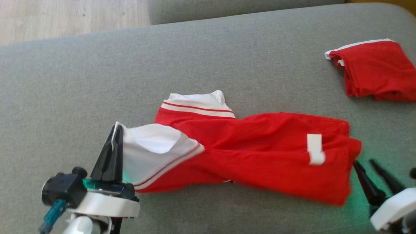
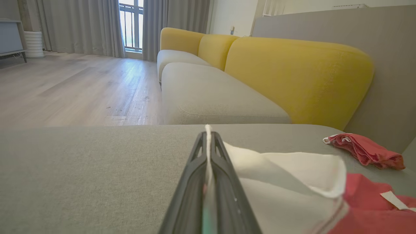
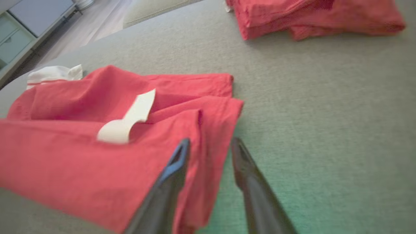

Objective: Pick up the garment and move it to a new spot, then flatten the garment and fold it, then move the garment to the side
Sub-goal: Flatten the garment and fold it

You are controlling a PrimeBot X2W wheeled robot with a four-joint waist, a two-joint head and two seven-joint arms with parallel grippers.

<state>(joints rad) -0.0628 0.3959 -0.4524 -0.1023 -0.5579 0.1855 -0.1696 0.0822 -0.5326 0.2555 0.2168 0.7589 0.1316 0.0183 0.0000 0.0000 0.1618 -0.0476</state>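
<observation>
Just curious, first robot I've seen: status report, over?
Left hand shut on garment, white edge. Right hand open at its red end. Folded red pile far right, apart.

On our left arm we see a white, rounded wrist shell (image 1: 104,205). Directly above the shell sits a black block (image 1: 123,190) edged with a teal-green glowing strip (image 1: 92,184). That block carries the left jaws: two long black fingers (image 1: 109,162) that taper to a point, with narrow cut-outs (image 2: 196,150) near the tips. Left of the shell is a black cylindrical module (image 1: 61,191) topped by a small round knob (image 1: 79,171). Below-left of the shell is a teal-blue cable plug (image 1: 52,216). Far right of it, the right jaws are two slim black prongs (image 1: 369,185) on a matching white housing (image 1: 393,208).
</observation>
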